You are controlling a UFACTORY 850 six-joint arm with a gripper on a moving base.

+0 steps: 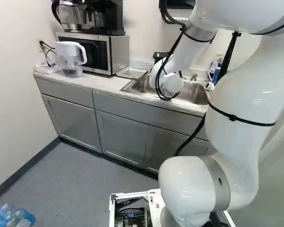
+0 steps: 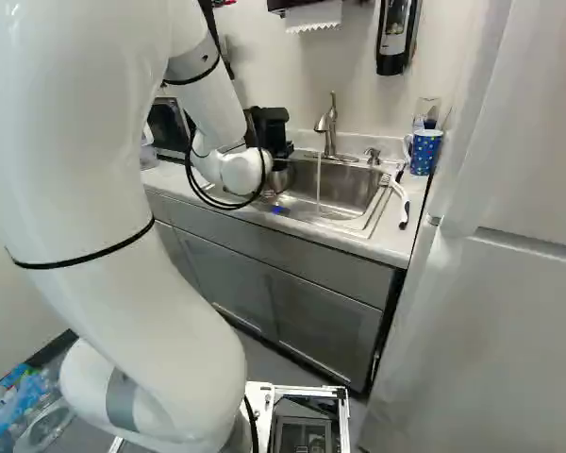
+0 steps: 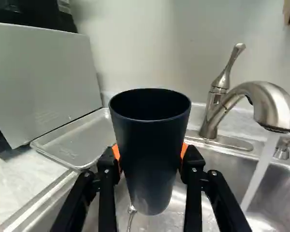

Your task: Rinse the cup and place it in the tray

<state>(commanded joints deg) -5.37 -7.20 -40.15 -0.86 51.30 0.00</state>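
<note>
Left base view: tray [image 1: 131, 72] beside microwave [image 1: 117, 53]. Right base view: water [image 2: 319, 184] running into sink [image 2: 351, 189]. Wrist view: fingers [image 3: 194, 159] gripping upright dark cup [image 3: 149, 154], clear of stream; if unrinsed, ease rim under, then tip to drain.

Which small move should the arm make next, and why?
Probably ease the cup sideways into the running water: the gripper holds it upright over the sink, but the stream falls beside it. Whether it is already rinsed, I cannot tell.
</note>
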